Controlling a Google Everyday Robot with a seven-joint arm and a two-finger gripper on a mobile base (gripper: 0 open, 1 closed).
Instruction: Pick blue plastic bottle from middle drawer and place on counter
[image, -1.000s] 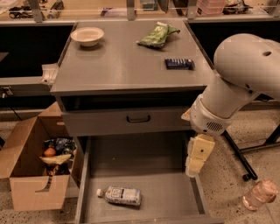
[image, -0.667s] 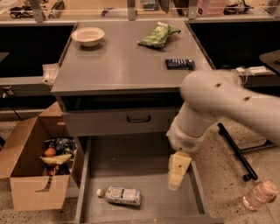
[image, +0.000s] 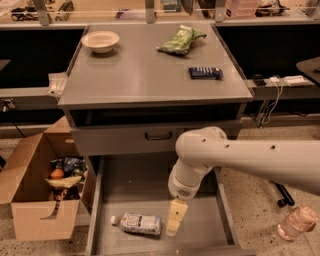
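The blue plastic bottle (image: 137, 223) lies on its side on the floor of the open middle drawer (image: 202, 233), white cap pointing left, near the drawer's front. My gripper (image: 174, 218) hangs from the white arm down into the drawer, just to the right of the bottle and close to it. It holds nothing that I can see. The grey counter (image: 145, 75) is the top of the cabinet above.
On the counter are a white bowl (image: 100, 41), a green bag (image: 180, 41) and a dark blue packet (image: 205, 73). A closed drawer front with a dark handle (image: 158, 135) is above the open drawer. A cardboard box (image: 42, 187) stands left; a pinkish bottle (image: 296, 223) lies on the floor right.
My arm has swung left and lower into the drawer, bringing the gripper from the drawer's right side to just beside the bottle. The bottle has not moved.
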